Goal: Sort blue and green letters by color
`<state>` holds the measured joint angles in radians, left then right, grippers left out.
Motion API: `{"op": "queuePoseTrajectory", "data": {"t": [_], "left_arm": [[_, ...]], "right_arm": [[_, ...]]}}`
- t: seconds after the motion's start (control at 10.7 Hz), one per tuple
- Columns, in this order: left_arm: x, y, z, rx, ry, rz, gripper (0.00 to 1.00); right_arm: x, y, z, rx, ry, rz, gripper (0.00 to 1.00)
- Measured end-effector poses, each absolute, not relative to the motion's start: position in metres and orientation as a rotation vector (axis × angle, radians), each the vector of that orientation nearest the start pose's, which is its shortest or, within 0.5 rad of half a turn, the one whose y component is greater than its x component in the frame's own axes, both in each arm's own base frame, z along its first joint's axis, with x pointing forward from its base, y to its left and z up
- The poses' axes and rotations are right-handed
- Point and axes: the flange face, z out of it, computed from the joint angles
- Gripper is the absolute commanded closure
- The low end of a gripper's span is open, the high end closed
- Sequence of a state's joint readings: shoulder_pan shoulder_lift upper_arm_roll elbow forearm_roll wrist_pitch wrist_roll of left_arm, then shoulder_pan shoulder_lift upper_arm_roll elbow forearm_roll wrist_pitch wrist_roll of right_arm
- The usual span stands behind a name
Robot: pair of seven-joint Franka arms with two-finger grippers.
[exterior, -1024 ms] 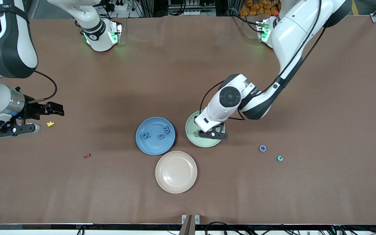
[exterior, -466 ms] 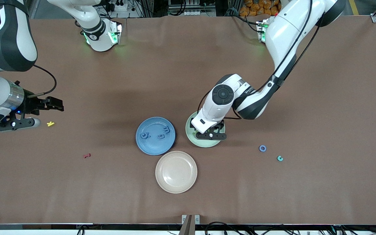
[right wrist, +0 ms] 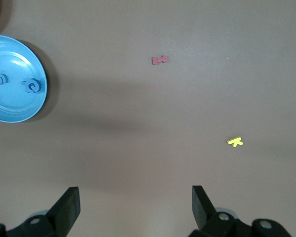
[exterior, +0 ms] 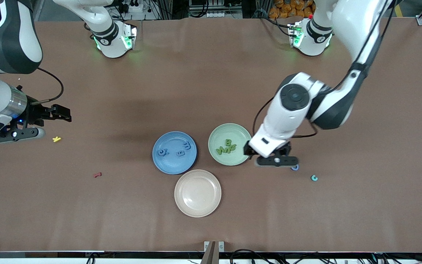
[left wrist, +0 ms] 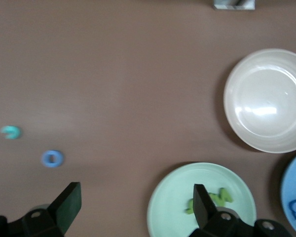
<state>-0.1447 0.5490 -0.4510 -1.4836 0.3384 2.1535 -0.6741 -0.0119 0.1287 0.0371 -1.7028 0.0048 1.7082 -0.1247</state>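
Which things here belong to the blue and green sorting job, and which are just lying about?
Job:
- blue letters on blue plate
- green letters on green plate
- blue ring
- teal letter

Lying about:
- yellow letter
- red letter
- beige plate

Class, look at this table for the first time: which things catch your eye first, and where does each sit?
Three plates cluster mid-table: a blue plate holding blue letters, a green plate beside it holding green letters, and an empty beige plate nearer the camera. The open left gripper hovers by a loose blue ring letter; the open right gripper waits near a yellow letter.
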Motion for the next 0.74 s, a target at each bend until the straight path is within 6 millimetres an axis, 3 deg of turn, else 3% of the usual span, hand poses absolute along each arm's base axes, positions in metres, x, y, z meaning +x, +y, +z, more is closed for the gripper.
{"op": "queuePoseTrajectory", "data": {"t": [0.19,0.37,0.56,0.74], "left_arm": [[0.635,-0.292,0.454,-3.146,-0.044,-0.307,0.00],[0.635,-0.228,0.506,-3.144,-0.072,-0.259,0.00],[0.622,-0.165,0.557,-3.148,-0.032,-0.197,0.00],[0.606,-0.115,0.597,-3.147,0.006,-0.196,0.00]], "right_arm": [[0.588,0.013,0.499,-3.112,-0.228,0.192,0.00],[0.586,0.011,0.508,-3.115,-0.222,0.171,0.00],[0.574,0.002,0.537,-3.122,-0.197,0.118,0.00],[0.555,0.001,0.569,-3.124,-0.194,0.082,0.00]]}}
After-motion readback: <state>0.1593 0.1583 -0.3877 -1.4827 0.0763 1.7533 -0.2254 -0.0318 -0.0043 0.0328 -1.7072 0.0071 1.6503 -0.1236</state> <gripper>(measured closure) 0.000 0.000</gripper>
